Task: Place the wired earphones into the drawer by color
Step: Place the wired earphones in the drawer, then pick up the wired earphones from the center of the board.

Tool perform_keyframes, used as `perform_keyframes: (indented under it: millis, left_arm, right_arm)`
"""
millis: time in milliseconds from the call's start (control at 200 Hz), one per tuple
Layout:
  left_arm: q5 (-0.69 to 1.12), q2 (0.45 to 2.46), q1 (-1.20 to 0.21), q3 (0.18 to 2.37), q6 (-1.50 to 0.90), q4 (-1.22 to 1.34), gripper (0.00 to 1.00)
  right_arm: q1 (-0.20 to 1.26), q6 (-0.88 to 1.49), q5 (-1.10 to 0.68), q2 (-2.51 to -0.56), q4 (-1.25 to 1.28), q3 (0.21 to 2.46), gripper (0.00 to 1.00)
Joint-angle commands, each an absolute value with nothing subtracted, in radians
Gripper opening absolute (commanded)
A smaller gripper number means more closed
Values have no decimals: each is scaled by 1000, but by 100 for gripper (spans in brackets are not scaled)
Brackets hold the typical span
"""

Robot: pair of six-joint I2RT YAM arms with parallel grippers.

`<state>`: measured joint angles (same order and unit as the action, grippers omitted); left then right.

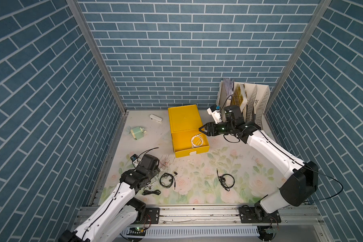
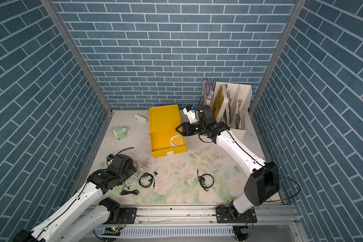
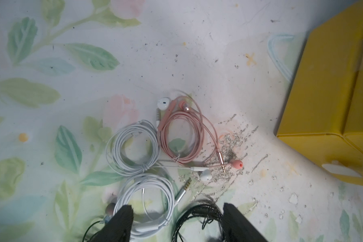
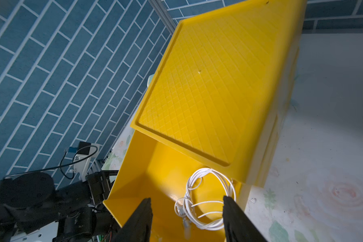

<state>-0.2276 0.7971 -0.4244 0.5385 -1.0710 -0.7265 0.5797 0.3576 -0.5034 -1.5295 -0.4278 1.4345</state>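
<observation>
The yellow cabinet [image 1: 183,117] stands at the back middle with its top drawer [image 1: 182,154] pulled out. One white earphone coil [image 1: 197,140] lies in that drawer. My right gripper [image 4: 187,199] hangs open just above it and holds nothing. At the front left lie two white coils [image 3: 132,146] [image 3: 147,201], a pink coil [image 3: 182,136] and a black coil [image 3: 199,218]. My left gripper [image 3: 176,206] is open over the nearer white coil and the black coil. More black coils [image 1: 167,180] [image 1: 226,180] [image 1: 151,192] lie on the mat.
A white slotted file rack [image 1: 258,102] with books stands at the back right, close behind my right arm. A pale green device [image 1: 137,132] and a small white object [image 1: 156,118] sit at the back left. Brick-patterned walls enclose three sides.
</observation>
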Motion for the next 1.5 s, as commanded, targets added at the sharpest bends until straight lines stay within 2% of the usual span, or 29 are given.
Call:
perform_keyframes:
  millis: [0,135,310,510,865,1020,1305,1495]
  left_arm:
    - [-167,827,-376,493,-1039,-686,72]
    - [-169,859,-373,464,-1055,-675,65]
    - [-213,858,-373,460,-1112,-729,61]
    - [-229,763,-373,409,-1180,-765,59]
    - [-202,822,-373,363,-1176,-691,51]
    - [-199,847,-372,356,-1158,-668,42]
    - [-167,825,-373,351,-1129,-642,10]
    - [-153,788,-372,375,-1104,-666,7]
  right_arm:
    - [576,332,-485,-1485,-439,1436,57]
    - [576,329,-484,-1479,-430,1408,57]
    - [577,330,-486,-1473,-400,1372,57]
    - [575,328,-491,-1478,-378,1351,57]
    - [576,328,-489,-1477,-366,1331,57]
    - [575,330,-485,-1479,-358,1320,57]
    - [575,331,-483,-1483,-353,1316,57]
    - [575,336,-488,-1484,-347,1319,57]
